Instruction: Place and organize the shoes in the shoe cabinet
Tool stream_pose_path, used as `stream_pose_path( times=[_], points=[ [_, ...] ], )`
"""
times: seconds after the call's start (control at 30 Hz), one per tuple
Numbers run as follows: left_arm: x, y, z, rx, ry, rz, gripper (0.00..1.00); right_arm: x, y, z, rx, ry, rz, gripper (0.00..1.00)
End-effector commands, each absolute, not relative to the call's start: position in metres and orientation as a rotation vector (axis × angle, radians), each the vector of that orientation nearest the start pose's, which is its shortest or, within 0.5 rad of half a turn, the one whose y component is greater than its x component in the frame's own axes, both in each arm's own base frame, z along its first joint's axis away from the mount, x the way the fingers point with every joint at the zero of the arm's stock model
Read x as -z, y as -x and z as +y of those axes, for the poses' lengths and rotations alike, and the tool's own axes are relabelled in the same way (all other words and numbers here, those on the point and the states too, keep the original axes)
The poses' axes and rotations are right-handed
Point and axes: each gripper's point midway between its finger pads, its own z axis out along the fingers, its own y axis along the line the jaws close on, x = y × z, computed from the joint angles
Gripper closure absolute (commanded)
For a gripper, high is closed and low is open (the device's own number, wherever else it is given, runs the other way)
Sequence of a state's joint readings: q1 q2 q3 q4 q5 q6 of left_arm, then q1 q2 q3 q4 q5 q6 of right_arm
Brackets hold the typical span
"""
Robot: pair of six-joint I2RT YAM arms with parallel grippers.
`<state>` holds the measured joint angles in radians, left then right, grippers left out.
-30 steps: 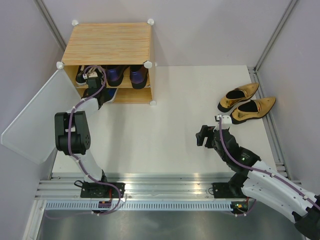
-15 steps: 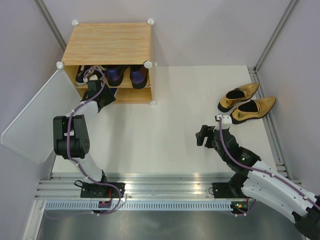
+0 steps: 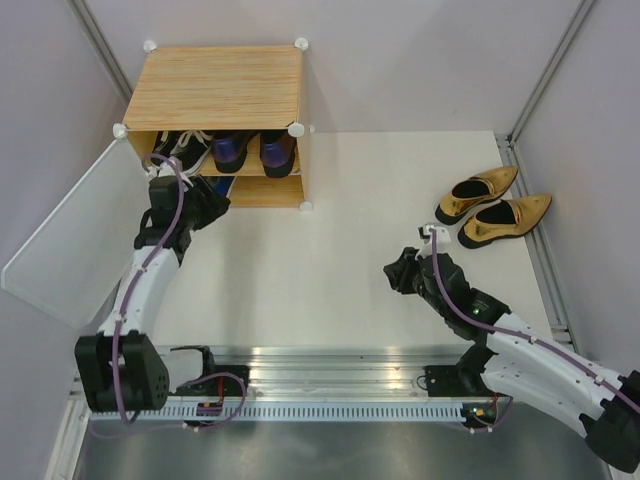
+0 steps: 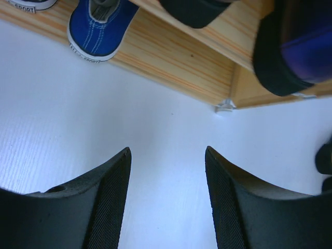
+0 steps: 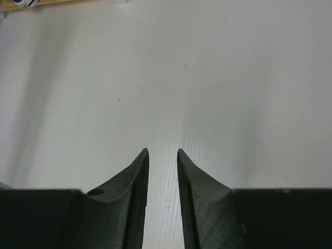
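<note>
The shoe cabinet stands at the back left with its door swung open. On its upper shelf sit two black sneakers and two purple heels. A blue sneaker rests on the lower shelf, toe outward. My left gripper hangs open and empty over the white floor just in front of the cabinet, also seen from above as the left gripper. Two gold heels lie at the right. My right gripper hovers mid-floor, left of them. In the wrist view the right gripper shows a narrow gap, nothing inside.
The pale door panel juts out toward the near left beside my left arm. Grey walls close in the white floor on three sides. A metal rail runs along the near edge.
My left gripper opened and drew back out of the lower shelf, leaving the blue sneaker there. My right gripper's jaws narrowed and it shifted slightly left.
</note>
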<state>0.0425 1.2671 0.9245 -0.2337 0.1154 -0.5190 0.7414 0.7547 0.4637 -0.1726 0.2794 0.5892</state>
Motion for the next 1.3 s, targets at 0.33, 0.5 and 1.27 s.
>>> stream_pose_path(
  times=[0.33, 0.5, 1.27],
  points=[
    [-0.244, -0.292, -0.069, 0.667, 0.257, 1.811, 0.49, -0.200, -0.257, 0.192, -0.600, -0.091, 1.933, 0.59],
    [-0.275, -0.265, -0.073, 0.622, 0.141, 1.715, 0.41, -0.226, -0.283, 0.135, -0.260, -0.297, 1.893, 0.38],
    [-0.290, -0.232, -0.096, 0.585, 0.005, 1.670, 0.31, -0.209, -0.446, 0.012, 0.187, -0.432, 2.049, 0.25]
  ],
)
